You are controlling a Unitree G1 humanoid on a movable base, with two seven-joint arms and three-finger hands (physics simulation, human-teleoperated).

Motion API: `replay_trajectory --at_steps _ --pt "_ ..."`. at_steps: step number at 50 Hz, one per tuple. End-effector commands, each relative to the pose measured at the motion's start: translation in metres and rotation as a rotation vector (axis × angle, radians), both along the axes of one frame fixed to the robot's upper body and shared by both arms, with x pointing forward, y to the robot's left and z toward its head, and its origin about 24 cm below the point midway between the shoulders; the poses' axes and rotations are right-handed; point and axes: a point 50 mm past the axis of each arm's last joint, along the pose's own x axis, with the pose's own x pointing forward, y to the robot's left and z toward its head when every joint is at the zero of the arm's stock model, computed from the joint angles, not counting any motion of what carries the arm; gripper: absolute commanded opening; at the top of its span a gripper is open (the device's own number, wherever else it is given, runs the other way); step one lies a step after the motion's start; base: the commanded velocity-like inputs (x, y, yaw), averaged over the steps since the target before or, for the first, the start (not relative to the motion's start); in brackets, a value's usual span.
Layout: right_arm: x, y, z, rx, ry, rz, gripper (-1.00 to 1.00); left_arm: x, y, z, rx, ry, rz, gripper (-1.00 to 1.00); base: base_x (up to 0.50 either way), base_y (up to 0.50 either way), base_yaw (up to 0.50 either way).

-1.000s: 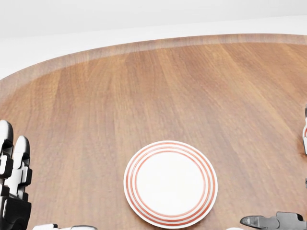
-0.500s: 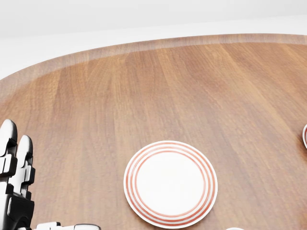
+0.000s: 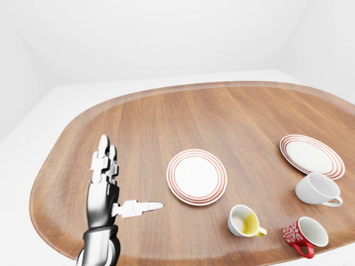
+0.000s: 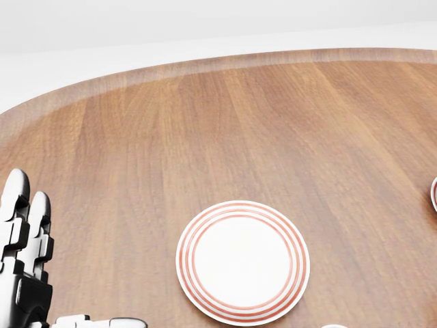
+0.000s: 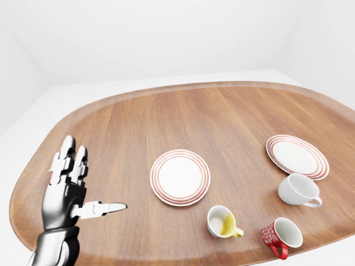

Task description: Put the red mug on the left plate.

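my left hand [image 3: 105, 183] lower left of left-eye view, fingers spread wide, holding nothing | my right hand out of sight | red mug [image 3: 302, 235] lower right, standing upright on the wooden table [image 3: 222, 116] | left plate [image 3: 197, 177] centre, bare, well apart from mug | yellow mug [image 3: 244, 221] between them

Red-ringed left plate [image 4: 242, 262] on the wooden table [image 4: 225, 130], left hand [image 4: 27, 273] with spread fingers [image 4: 15, 198] bottom left.
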Motion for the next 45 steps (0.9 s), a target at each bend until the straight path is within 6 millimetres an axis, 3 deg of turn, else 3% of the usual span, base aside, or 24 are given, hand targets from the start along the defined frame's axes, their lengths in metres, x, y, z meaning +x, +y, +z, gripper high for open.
replay_trajectory --at_steps 1,4,18,22,33,45 --pt "0.006 -0.007 -0.005 0.037 0.054 0.026 1.00 0.000 -0.001 0.000 0.002 0.001 -0.003 1.00 0.00 0.00 0.00" --pt "0.010 -0.007 -0.006 0.041 0.058 0.037 1.00 0.001 -0.001 -0.001 0.002 0.002 -0.004 1.00 0.00 0.00 0.00" --pt "0.102 0.006 0.037 -0.095 0.044 0.384 1.00 0.002 -0.001 -0.001 0.003 0.005 -0.005 1.00 0.00 0.00 0.00" --pt "0.120 0.010 0.040 -0.115 0.052 0.447 1.00 0.002 -0.001 -0.002 0.003 0.005 -0.004 1.00 0.00 0.00 0.00" --pt "0.133 0.014 0.044 -0.137 0.065 0.500 1.00 0.002 -0.001 -0.002 0.002 0.005 -0.004 1.00 0.00 0.00 0.00" --pt "0.150 0.018 0.028 -0.100 0.064 0.545 1.00 0.002 -0.002 -0.002 0.003 0.006 -0.004 1.00 0.00 0.00 0.00"
